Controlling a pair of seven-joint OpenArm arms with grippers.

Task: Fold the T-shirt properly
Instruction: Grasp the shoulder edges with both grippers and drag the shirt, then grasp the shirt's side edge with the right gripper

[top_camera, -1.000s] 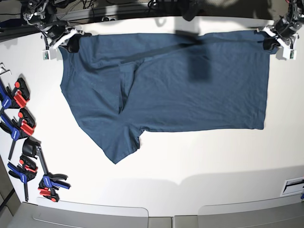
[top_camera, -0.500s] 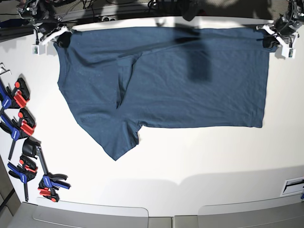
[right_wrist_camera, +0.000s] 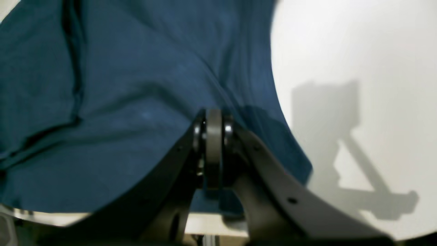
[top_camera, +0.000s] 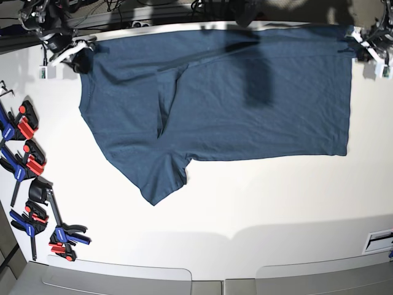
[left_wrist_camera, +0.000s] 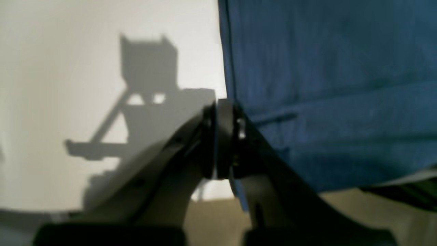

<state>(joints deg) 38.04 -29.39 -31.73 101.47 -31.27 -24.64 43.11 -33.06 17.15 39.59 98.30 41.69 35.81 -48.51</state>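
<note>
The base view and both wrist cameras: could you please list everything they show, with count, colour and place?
T-shirt: one, dark teal-blue, spread along the table's far edge, one sleeve pointing toward the near side.
Table: one, white, under everything.
Clamps: several, blue and red with black parts, along the table's side at the base view's left edge.
Label: one, white with dark print, at the base view's right edge, partly cut off.
Right gripper: one, black, shut on the T-shirt's far corner, base view left.
Left gripper: one, black, at the T-shirt's other far corner, jaws close together; grip unclear.
</note>
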